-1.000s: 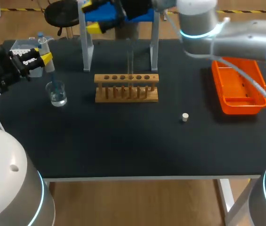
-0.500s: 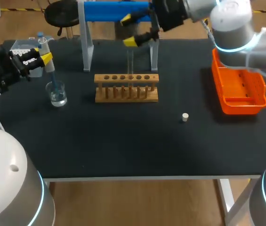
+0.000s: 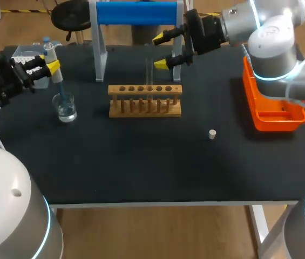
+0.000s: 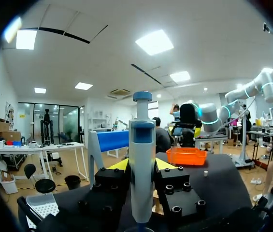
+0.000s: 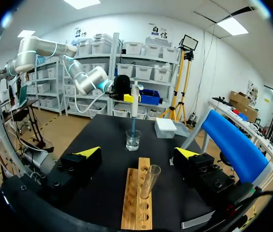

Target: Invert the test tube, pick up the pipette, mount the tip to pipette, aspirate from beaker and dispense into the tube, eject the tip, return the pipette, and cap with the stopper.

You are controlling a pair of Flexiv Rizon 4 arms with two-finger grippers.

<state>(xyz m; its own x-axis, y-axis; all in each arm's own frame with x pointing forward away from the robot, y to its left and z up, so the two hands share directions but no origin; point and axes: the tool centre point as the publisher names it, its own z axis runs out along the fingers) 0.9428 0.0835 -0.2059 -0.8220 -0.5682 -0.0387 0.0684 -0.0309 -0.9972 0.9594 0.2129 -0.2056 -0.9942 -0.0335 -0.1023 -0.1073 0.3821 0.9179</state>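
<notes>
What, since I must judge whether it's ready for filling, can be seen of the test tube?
The test tube is a clear, glass-looking cylinder with no liquid visible in it and no stopper on it. It stands upright, mouth up, in a hole of the wooden rack. The right gripper faces it with open fingers, not touching it.

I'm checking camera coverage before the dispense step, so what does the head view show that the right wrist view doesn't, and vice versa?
Only the head view shows the stopper lying loose on the table and the orange tray. Only the right wrist view shows the open top of the test tube, which stands in the wooden rack ahead of the open right gripper. Both show that rack, the beaker, and the left gripper shut on the pipette over that beaker.
</notes>
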